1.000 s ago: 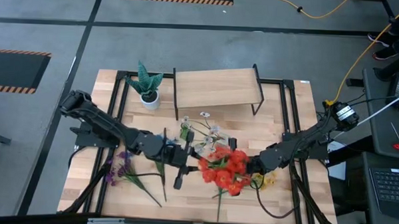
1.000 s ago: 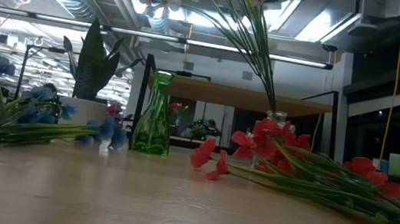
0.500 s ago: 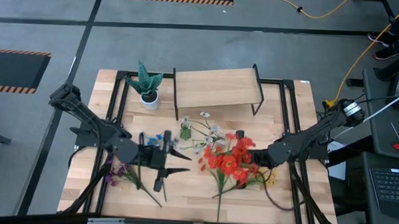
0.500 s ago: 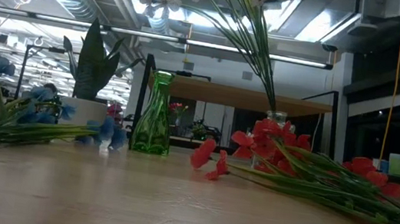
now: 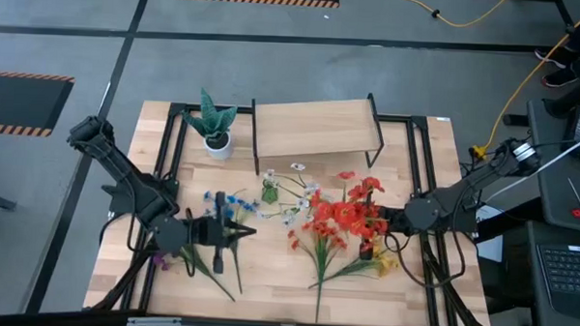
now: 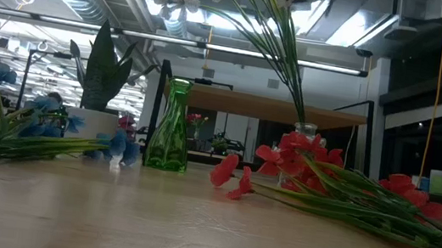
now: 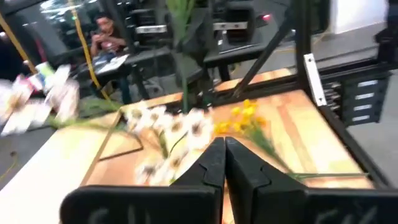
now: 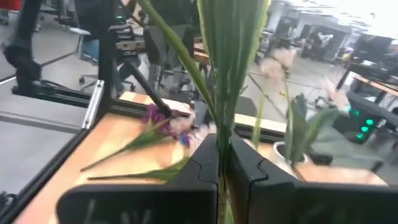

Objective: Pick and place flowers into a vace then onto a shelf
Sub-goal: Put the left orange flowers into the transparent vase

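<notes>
Red-blossomed artificial sprigs [image 5: 341, 223] on green stems: clamped in right gripper [image 5: 396, 223], table centre-right. White-blossomed sprigs [image 5: 303, 193]: stood in a vase just left, near the green glass vase [image 6: 169, 126]. Blue sprigs [image 5: 231, 200], purple sprigs [image 5: 166, 260], yellow sprigs [image 5: 388, 263]: lay loose on tabletop. Light-wood shelf on black metal legs [image 5: 315, 125], far side: bare. Left gripper [image 5: 237, 231]: pinched shut, apparently empty. Judged early; most stems unvased, shelving undone.
</notes>
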### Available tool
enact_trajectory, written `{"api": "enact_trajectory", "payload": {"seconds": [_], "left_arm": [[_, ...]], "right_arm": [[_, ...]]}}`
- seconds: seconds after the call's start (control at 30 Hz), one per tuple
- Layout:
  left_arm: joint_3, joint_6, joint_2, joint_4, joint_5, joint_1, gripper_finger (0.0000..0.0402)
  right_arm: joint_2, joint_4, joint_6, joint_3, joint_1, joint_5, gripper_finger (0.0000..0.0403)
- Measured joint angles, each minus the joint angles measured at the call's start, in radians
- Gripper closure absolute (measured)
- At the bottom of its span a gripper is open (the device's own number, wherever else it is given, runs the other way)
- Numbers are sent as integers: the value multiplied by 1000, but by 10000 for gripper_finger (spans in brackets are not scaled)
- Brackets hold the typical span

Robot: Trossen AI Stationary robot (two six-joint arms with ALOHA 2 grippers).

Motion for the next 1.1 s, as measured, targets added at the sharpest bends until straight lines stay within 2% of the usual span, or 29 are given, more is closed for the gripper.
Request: {"api": "enact_trajectory", "payload": {"seconds": [0.13,0.3,0.43,0.57,0.73,1.1], "left_arm": [[-103,-25,-83,67,-12,0,400],[-200,-55,-167,120,6,1,399],[-251,-63,-181,183,7,4,398],[-271,-85,-180,186,8,4,400],[-286,-100,-180,188,8,5,395],[-286,-100,-179,189,8,5,400]], "right_arm": [[-37,48,3,-78,-3,70,396],[-33,122,5,-153,-27,66,396],[-32,220,41,-236,-81,69,396],[-32,319,59,-305,-146,39,396],[-32,324,160,-336,-227,-73,396],[46,315,239,-338,-271,-110,396]]}}
